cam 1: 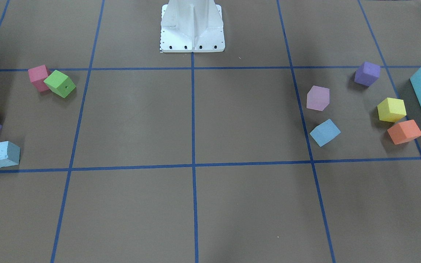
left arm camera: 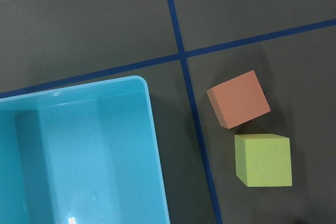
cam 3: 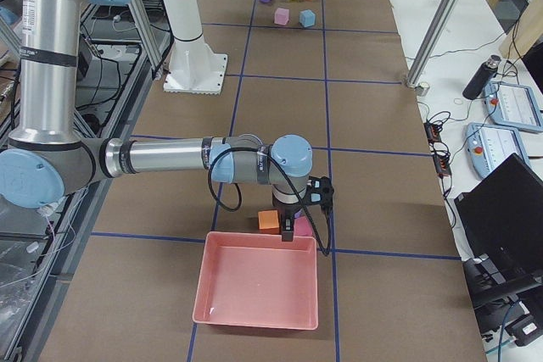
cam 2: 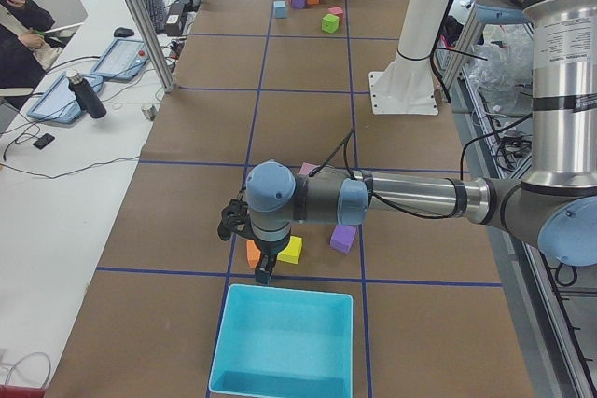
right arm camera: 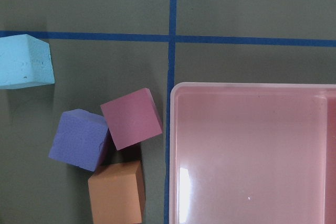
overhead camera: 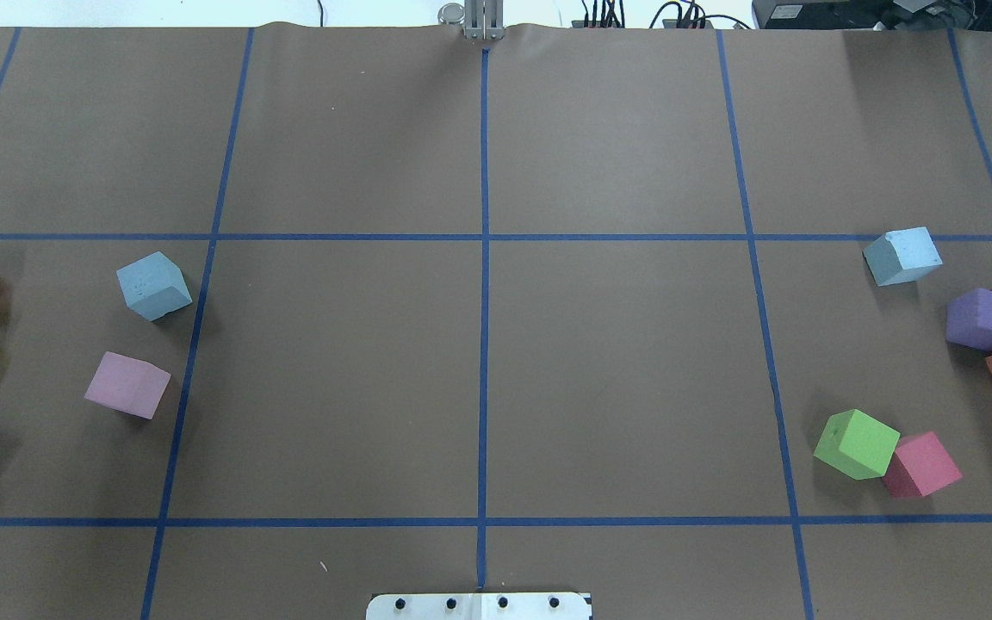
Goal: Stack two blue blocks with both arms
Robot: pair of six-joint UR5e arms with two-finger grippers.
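Two pale blue blocks lie far apart on the brown table. One blue block (overhead camera: pixel 153 285) lies on my left side, also in the front view (cam 1: pixel 325 132), beside a lilac cube (overhead camera: pixel 127 385). The other blue block (overhead camera: pixel 902 256), with small pits, lies on my right side and shows in the front view (cam 1: pixel 3 154) and the right wrist view (right arm camera: pixel 25 61). My left gripper (cam 2: pixel 265 277) points down by the turquoise bin's near edge. My right gripper (cam 3: pixel 287 235) points down by the pink bin's edge. I cannot tell whether either is open or shut.
A turquoise bin (left arm camera: pixel 79 150) stands at the left end with an orange cube (left arm camera: pixel 239 99) and a yellow cube (left arm camera: pixel 263 160) beside it. A pink bin (right arm camera: pixel 252 150) stands at the right end next to a purple cube (right arm camera: pixel 80 139), a magenta cube (right arm camera: pixel 131 118) and an orange cube (right arm camera: pixel 116 192). A green cube (overhead camera: pixel 856 443) leans on a pink cube (overhead camera: pixel 922 465). The white pedestal (cam 1: pixel 192 29) is at the table's robot side.
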